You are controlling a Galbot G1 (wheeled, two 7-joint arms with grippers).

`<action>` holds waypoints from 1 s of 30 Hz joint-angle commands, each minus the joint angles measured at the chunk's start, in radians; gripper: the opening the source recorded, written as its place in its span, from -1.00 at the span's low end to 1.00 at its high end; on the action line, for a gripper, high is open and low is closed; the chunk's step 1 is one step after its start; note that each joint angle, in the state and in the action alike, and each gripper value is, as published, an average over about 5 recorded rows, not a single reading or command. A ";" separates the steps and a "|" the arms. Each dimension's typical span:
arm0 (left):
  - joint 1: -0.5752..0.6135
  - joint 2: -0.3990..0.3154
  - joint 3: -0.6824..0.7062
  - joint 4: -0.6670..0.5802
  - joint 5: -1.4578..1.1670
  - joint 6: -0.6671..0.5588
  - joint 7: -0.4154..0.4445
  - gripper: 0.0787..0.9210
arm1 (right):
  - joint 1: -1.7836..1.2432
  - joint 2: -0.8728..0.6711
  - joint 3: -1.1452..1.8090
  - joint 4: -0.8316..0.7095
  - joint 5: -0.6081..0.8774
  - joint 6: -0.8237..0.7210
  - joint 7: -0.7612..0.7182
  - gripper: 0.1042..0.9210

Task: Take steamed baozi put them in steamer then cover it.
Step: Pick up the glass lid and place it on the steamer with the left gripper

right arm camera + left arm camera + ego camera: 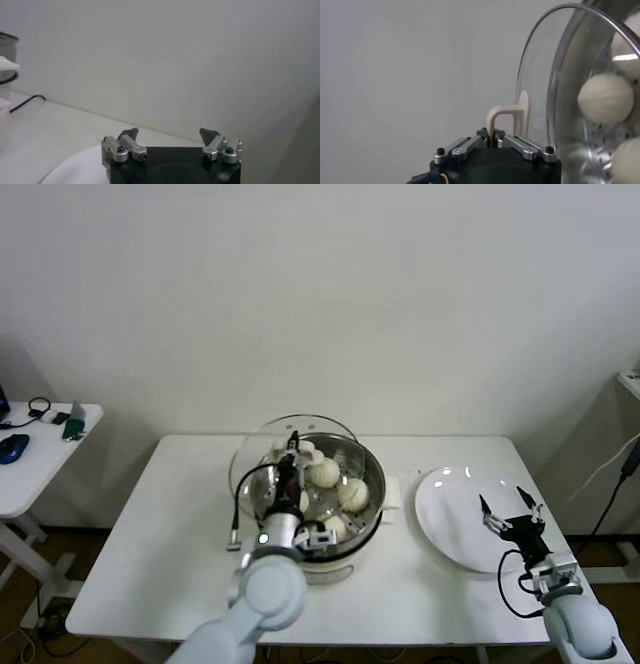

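Head view: buns (324,473) all in pot (372,484) on desk (150,564), plate (450,514) bare. Left tool (291,467) clamped on lid (262,446) handle, lid tilted at pot's rim. Right tool (511,515) spread wide, idle over plate.

Left wrist: fingers (517,145) pinch thin handle (507,116).

Right wrist: nothing held.

Risk imo: lid twists in pinch, lands crooked or squashes bun.

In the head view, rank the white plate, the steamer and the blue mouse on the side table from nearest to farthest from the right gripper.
From the open right gripper:
1. White plate, directly beneath it, on the robot's right.
2. Steamer, table centre, where the left gripper holds the glass lid.
3. Blue mouse, far left.
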 commanded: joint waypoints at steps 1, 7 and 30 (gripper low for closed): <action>-0.030 -0.138 0.078 0.085 0.045 0.046 0.020 -0.84 | -0.001 0.003 0.011 -0.009 -0.008 0.008 -0.005 0.76; -0.014 -0.127 0.072 0.100 0.058 0.042 0.032 -0.84 | -0.004 0.003 0.019 -0.013 -0.008 0.013 -0.011 0.76; 0.020 -0.117 0.051 0.131 0.101 0.019 0.013 -0.84 | -0.001 0.012 0.028 -0.021 -0.014 0.023 -0.025 0.76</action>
